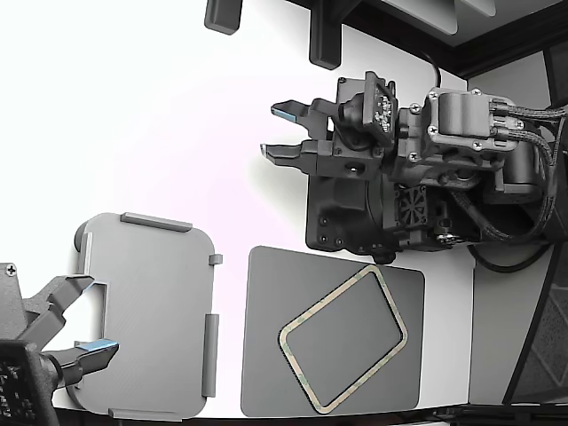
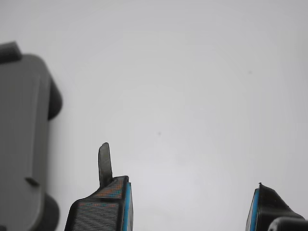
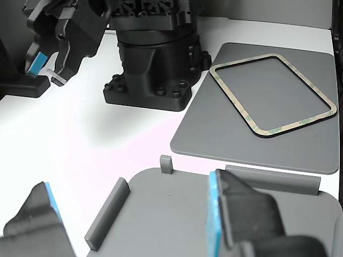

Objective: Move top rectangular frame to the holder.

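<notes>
The top rectangular frame [image 1: 325, 303] is a thin beige-tan outline with greenish mottling. It lies flat and tilted on a dark grey mat [image 1: 266, 355], and it shows in the other view [image 3: 236, 101] too. The holder [image 1: 151, 293] is a light grey tray with raised tabs, at the exterior view's lower left. Its edge shows in the wrist view [image 2: 24, 144]. My gripper [image 1: 280, 131] is open and empty, its blue-padded fingers [image 2: 110, 207] over bare white table. It is apart from both frame and holder.
A second arm's open gripper [image 1: 84, 315] hovers over the holder's left edge in the exterior view; its fingers [image 3: 241, 214] fill the other view's foreground. My arm's black base [image 1: 355, 204] stands just behind the mat. Dark fixtures [image 1: 324, 35] sit at the table's far edge.
</notes>
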Controlling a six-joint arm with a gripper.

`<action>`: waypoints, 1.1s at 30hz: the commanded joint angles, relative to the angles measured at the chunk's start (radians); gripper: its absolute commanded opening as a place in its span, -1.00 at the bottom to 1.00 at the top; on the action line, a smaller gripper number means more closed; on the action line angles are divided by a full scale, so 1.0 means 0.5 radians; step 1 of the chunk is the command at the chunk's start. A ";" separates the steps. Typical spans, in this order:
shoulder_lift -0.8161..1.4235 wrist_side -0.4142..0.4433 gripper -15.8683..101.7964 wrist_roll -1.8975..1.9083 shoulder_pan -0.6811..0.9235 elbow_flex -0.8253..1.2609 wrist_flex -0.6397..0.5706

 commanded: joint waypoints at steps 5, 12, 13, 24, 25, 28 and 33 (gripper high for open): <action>-0.350 0.006 0.97 -0.025 0.141 -0.399 0.015; -0.653 0.031 0.97 -0.184 0.503 -0.816 0.218; -0.715 0.028 0.97 -0.230 0.561 -0.890 0.261; -1.258 0.371 0.89 -0.138 1.328 -1.387 0.552; -1.319 0.411 0.85 -0.055 1.396 -1.417 0.583; -1.516 0.515 0.97 0.104 1.574 -1.559 0.703; -1.875 0.552 0.97 0.190 1.795 -1.902 0.994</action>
